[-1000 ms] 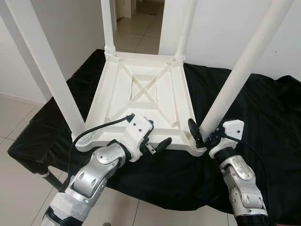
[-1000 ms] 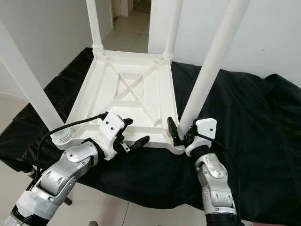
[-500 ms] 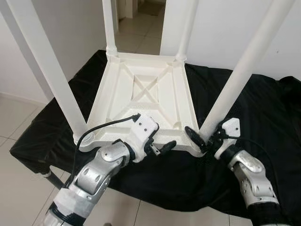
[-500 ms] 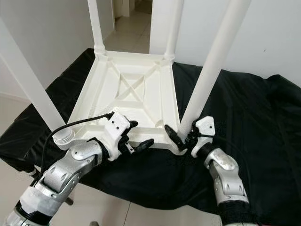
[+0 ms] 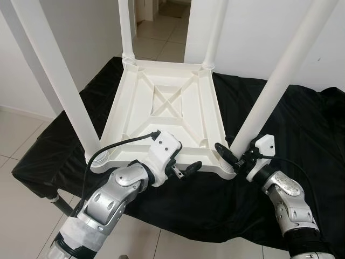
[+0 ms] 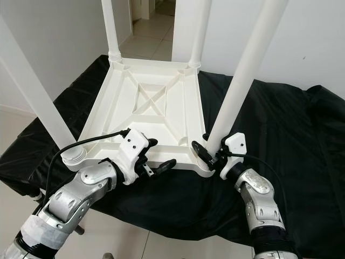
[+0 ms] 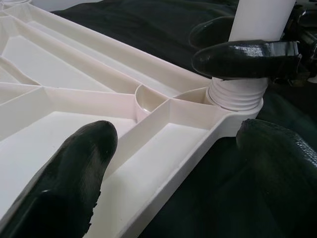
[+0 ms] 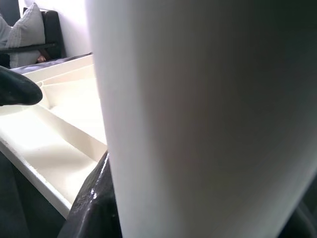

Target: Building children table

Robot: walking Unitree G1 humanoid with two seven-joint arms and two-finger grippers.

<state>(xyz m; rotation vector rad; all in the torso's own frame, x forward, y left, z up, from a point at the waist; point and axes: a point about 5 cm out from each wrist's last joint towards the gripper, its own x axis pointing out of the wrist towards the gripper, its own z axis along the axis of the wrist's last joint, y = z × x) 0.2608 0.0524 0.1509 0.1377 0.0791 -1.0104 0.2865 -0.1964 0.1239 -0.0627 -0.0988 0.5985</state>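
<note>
A white plastic children's table lies upside down on a black cloth, its four legs pointing up. My right gripper is shut on the near right leg just above its threaded collar; one of its fingers presses on the leg, which looms close in the right wrist view. My left gripper is open and straddles the table's near rim, one finger over the ribbed underside, the other outside over the cloth.
The near left leg rises steeply beside my left arm. Two far legs stand before an open doorway. The cloth-covered surface ends close to me, with tiled floor to the left and below.
My right forearm has swung outward and lower while its gripper stays on the base of the near right leg. The left gripper has shifted slightly right along the near rim.
</note>
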